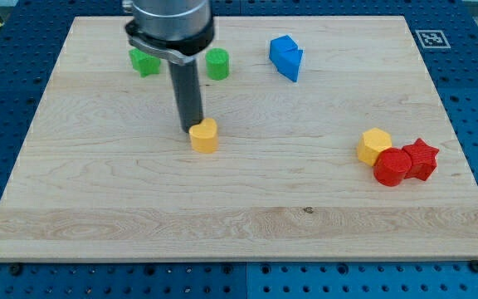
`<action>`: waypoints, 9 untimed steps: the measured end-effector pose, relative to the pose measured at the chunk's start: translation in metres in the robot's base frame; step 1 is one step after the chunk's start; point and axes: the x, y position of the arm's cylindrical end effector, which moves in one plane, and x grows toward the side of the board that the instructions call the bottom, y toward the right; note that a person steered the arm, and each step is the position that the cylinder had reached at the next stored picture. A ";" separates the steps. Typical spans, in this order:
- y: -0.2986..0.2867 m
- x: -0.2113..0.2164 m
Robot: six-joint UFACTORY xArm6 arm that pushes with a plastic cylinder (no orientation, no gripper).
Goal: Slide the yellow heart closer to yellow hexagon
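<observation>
The yellow heart lies a little left of the board's middle. My tip stands right against the heart's upper left side, touching or nearly touching it. The yellow hexagon lies far to the view's right, at about the same height in the view as the heart. It touches a red round block, and a red star sits just to the right of those two.
A green block and a green cylinder lie near the view's top, either side of the rod. A blue block lies at the top, right of centre. The wooden board ends at blue perforated table.
</observation>
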 end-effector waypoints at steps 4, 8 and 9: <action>0.033 -0.014; -0.024 0.030; -0.023 0.052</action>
